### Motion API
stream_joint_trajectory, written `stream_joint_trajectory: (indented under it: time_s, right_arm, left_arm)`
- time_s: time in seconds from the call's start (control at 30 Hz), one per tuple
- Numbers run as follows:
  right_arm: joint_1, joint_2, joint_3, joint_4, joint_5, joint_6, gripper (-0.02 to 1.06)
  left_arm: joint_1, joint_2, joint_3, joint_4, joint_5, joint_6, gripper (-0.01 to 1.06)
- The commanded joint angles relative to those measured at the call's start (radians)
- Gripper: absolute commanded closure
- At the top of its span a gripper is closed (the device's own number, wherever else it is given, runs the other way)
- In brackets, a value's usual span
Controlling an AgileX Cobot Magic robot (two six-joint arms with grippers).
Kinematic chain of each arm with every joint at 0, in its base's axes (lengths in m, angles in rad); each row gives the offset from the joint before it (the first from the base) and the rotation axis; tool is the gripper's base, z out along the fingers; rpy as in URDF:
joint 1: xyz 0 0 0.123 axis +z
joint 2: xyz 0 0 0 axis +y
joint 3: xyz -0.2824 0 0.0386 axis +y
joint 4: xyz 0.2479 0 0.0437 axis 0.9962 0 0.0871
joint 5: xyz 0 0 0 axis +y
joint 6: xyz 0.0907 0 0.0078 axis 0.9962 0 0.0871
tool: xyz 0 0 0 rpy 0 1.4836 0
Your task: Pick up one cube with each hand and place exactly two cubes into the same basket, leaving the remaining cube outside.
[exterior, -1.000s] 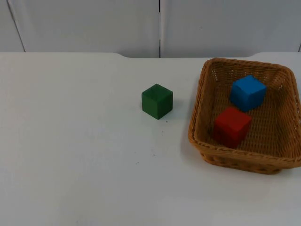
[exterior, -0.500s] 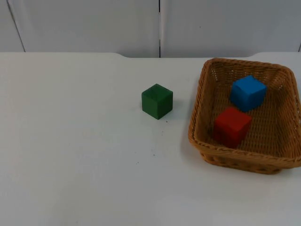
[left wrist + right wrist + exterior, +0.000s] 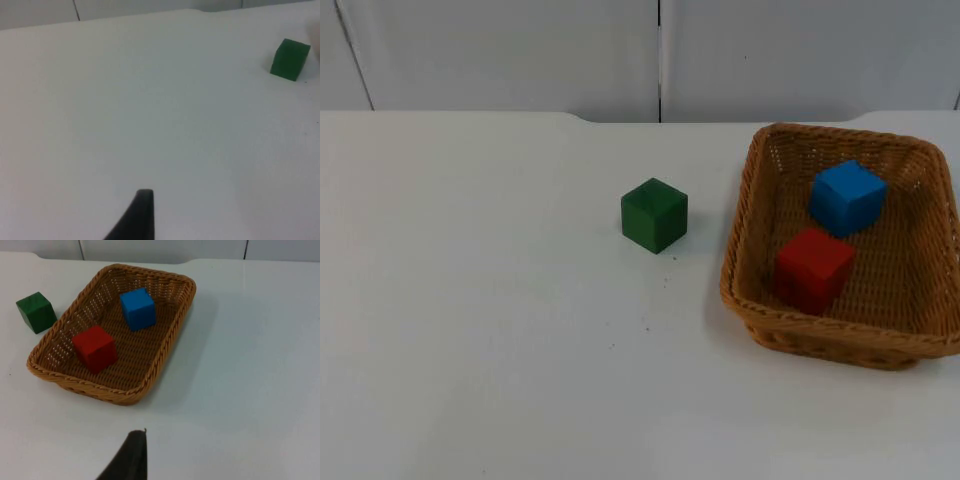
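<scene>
Judging from the top view, the placing step looks finished: the blue cube (image 3: 847,196) and the red cube (image 3: 813,268) both lie inside the wicker basket (image 3: 752,300), apart from each other, and the green cube (image 3: 654,214) sits outside on the white desk (image 3: 480,300), near the basket's left wall but not touching it. By my reading nothing more needs moving; the next move calls only for both arms to stay clear so the green cube stays out.

From the left wrist, the left gripper (image 3: 137,220) hangs over bare desk, well apart from the green cube (image 3: 289,59); one dark fingertip shows, so I cannot tell how its jaws stand.

From the right wrist, the right gripper (image 3: 131,457) is near the basket (image 3: 165,352), outside its rim, with the red cube (image 3: 95,348), blue cube (image 3: 138,308) and green cube (image 3: 36,312) ahead. Its jaws' state I cannot tell either. This view shows the basket's whole rim, which the top view crops.
</scene>
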Motion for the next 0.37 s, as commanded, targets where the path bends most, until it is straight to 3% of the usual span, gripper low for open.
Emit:
stream_joint_trajectory:
  time_s: [0.0,0.33]
  right_arm:
    - [-0.007,-0.004,0.009,0.004,0.000,0.003,-0.01]
    - [-0.007,-0.004,0.009,0.004,0.000,0.003,-0.01]
  left_arm:
    - [0.020,-0.004,0.005,-0.006,-0.002,-0.001,0.00]
    - [0.151,-0.004,0.005,-0.006,-0.002,-0.001,0.00]
